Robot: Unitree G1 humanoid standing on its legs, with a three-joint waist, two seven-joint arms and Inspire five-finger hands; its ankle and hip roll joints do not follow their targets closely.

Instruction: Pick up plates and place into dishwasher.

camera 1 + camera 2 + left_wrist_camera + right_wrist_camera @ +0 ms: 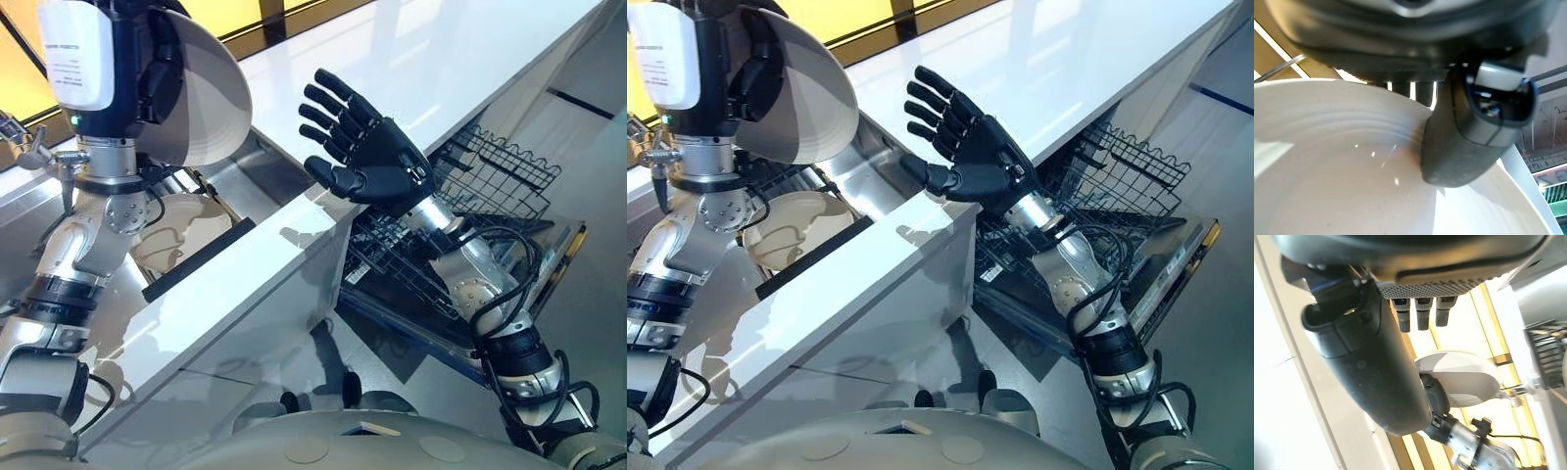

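Note:
My left hand (160, 67) is raised above the sink, shut on a white plate (208, 98) that it holds tilted on edge. Up close, its thumb (1459, 152) presses on the plate's (1352, 171) inner face. My right hand (370, 149) is open, its fingers (1422, 313) straight and spread. It hovers with its palm facing left over the counter's corner, above the dishwasher rack (495, 181), with nothing in it. From the right wrist, the plate (1459, 377) and my left hand (1433, 399) show a short way off. A second cream plate (181, 230) lies in the sink.
The white countertop (421, 59) runs from lower left to upper right, with the steel sink (257, 171) set into it. Below the counter the dishwasher door (554, 259) hangs open with its black wire rack pulled out. A faucet (41, 149) stands at the far left.

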